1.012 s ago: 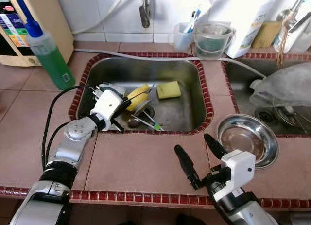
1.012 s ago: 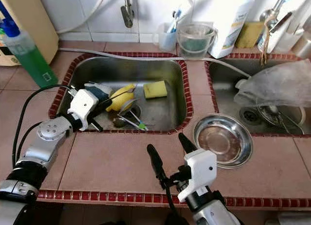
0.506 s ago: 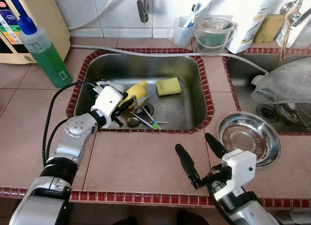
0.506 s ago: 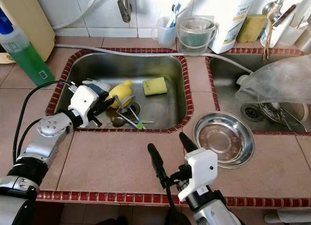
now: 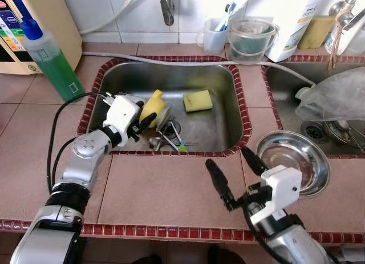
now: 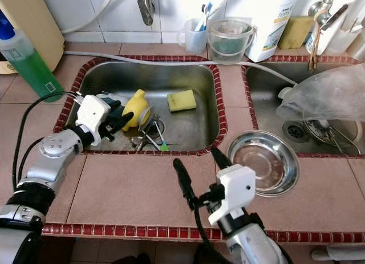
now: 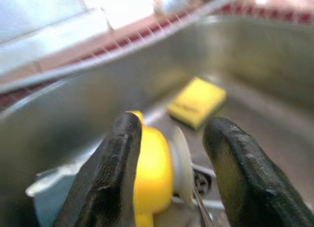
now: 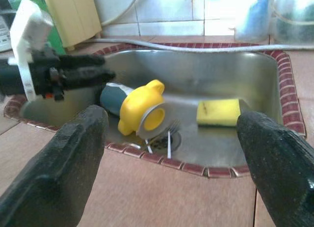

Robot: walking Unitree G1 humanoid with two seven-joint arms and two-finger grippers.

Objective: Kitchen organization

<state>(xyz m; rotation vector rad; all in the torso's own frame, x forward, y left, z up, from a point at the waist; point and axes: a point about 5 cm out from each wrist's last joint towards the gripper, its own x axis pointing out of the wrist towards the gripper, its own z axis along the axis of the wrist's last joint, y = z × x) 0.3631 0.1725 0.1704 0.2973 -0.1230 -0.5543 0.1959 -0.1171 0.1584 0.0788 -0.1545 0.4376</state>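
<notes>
- Left hand [image 5: 144, 120] reaches into the steel sink [image 5: 222, 81] from its left rim. Fingers apart; the left wrist view shows one black finger [image 7: 115, 173] on each side of the yellow object [image 7: 153, 170]. Cannot tell whether they are touching it.
- Yellow object: rounded plastic piece with lobes, with a pale disc-like face; lies on the sink floor, left of centre, just beside the drain [image 5: 173, 129]. A grey-blue cylindrical part [image 8: 110, 98] sits to its left, touching it.
- Cutlery [image 5: 169, 139], including a fork and a green-tipped piece, lies in a loose heap over the drain, just in front of the yellow object.
- Yellow sponge [image 5: 198, 101] lies flat on the sink floor, right of the yellow object and apart from it.
- Right hand [image 5: 235, 174] hovers over the tiled counter [image 5: 159, 190] in front of the sink, fingers spread wide, holding nothing.
- Steel bowl [image 5: 293, 161] stands upright on the counter, just right of the right hand, near the corner between the two basins.
- Green soap bottle [image 5: 54, 61], blue cap, stands on the counter left of the sink.
- Behind the sink: a faucet [image 5: 167, 7], a clear plastic tub [image 5: 250, 40], a small cup [image 5: 214, 39] with items in it, a large white bottle [image 5: 293, 21].
- A clear plastic bag [image 5: 336, 98] rests over the second basin on the right.
</notes>
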